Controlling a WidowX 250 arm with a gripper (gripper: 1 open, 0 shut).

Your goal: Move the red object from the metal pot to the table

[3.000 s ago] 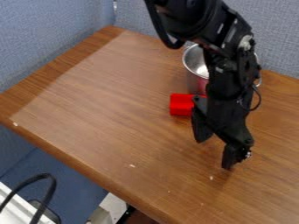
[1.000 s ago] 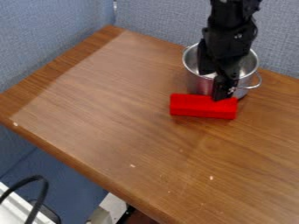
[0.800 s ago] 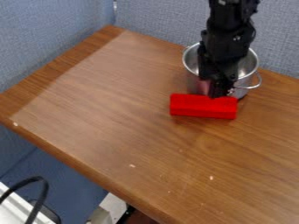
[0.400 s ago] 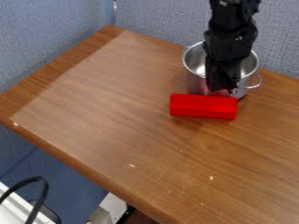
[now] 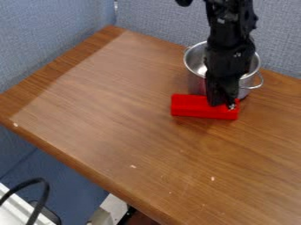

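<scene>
While my black gripper (image 5: 223, 101) stands shut, I see the small red oblong block (image 5: 202, 107) touching beneath it, the shiny steel pot (image 5: 198, 60) just behind

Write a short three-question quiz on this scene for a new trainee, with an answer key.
1. True or false: the red object lies inside the metal pot.
2. Where is the gripper? A) over the table's left corner B) down at the red object's right end, in front of the pot C) out of view
3. Fill in: the red object rests on the ____.

Key: 1. False; it lies on the table, in front of the pot. 2. B. 3. table.
</scene>
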